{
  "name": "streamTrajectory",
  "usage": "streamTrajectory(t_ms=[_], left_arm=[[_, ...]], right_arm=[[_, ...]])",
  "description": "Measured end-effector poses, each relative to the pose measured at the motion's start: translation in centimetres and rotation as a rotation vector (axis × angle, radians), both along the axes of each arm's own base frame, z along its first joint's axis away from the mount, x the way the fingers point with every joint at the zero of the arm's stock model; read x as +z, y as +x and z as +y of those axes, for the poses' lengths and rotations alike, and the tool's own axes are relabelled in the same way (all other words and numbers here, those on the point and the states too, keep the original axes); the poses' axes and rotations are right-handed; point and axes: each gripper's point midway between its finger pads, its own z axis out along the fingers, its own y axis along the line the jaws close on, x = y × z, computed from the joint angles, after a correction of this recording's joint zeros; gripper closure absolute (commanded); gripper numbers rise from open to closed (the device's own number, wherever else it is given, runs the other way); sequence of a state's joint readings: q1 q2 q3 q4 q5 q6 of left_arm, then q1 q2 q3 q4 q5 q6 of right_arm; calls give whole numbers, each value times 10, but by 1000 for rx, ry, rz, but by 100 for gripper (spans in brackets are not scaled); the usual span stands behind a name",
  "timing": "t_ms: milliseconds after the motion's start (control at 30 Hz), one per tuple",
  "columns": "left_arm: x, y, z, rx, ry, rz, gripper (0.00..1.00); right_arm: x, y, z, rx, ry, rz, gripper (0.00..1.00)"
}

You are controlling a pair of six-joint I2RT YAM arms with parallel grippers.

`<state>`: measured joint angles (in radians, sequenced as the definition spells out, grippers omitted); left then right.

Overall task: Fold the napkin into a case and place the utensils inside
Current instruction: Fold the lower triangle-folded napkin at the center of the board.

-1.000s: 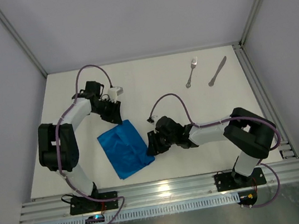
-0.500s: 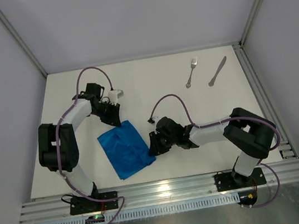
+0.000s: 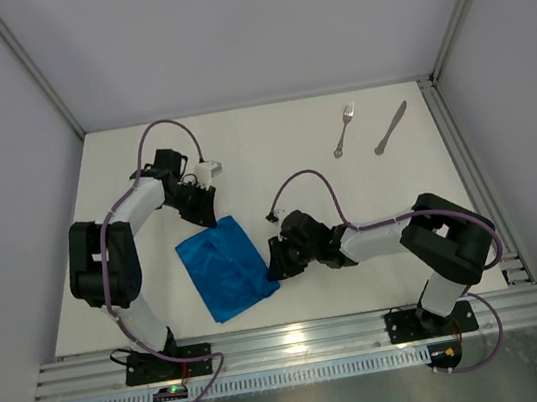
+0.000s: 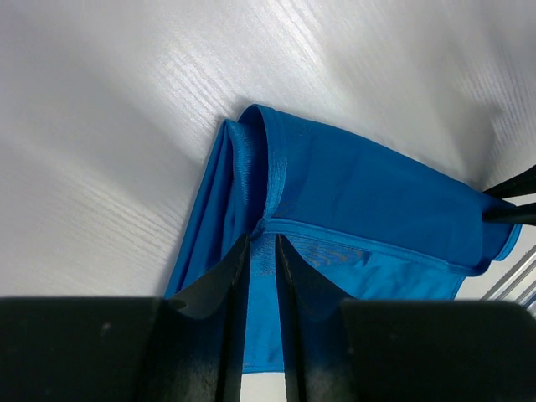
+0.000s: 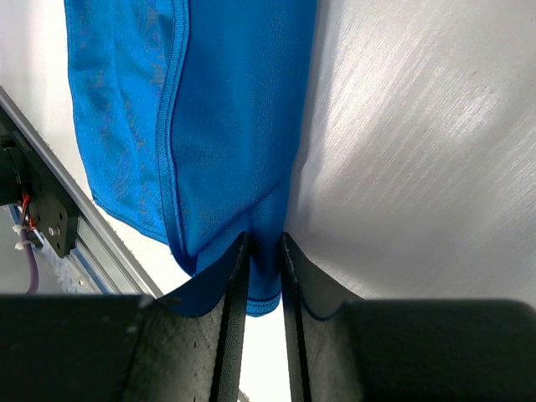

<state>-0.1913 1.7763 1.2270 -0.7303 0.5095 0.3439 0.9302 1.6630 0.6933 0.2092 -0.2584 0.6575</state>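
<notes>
From above: blue napkin (image 3: 220,269) folded into a slanted oblong, flat on the white counter (image 3: 273,160), toward the near left. Left gripper (image 3: 208,213) down at the napkin's far corner, closing on the cloth there. Right gripper (image 3: 271,266) low at the napkin's right edge, close to its near corner, pinching cloth. Fork (image 3: 343,130) and knife (image 3: 390,128) near each other but apart at the far right of the counter, well away from the napkin and from both grippers.

From the left wrist: left gripper (image 4: 262,243) closing on a hemmed edge of the napkin (image 4: 368,201), jaws almost together with only a thin band of blue between them. Several layers folded over at the corner just past the fingertips. Dark tips of the right gripper (image 4: 505,202) at the cloth's other end, by the right border.

From the right wrist: right gripper (image 5: 265,243) shut on the edge of the napkin (image 5: 234,126), a narrow strip of blue squeezed between the jaws. Rest of the cloth stretching away upward and left, with a stitched hem along it. Metal rail (image 5: 46,213) at the left border, beyond the napkin.
</notes>
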Motion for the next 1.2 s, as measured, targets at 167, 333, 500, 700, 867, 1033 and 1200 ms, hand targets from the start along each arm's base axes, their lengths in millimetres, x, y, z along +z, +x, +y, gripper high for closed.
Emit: streamTrajectory(t_ms=[167,333,500,700,867,1033,1200], left_arm=[[1,-2,-4,-8,-25,8,80],[-5,-3,-5,-9,-26,27,84],[-8,-3,-5,-7,-25,39,100],[-8,-3,-5,-6,-25,38,100],[-7,-3,-5,-6,-24,34,100],[0,-5,2,9,-25,30,100],[2,-6,16,41,-15,38,100]], right_arm=[[0,0,0,0,0,0,78],[-1,0,0,0,-1,1,78],[-1,-1,1,5,4,4,78],[-1,0,2,5,5,3,79],[-1,0,2,5,8,1,79],[-1,1,3,3,10,1,80],[-1,2,5,-5,20,4,80]])
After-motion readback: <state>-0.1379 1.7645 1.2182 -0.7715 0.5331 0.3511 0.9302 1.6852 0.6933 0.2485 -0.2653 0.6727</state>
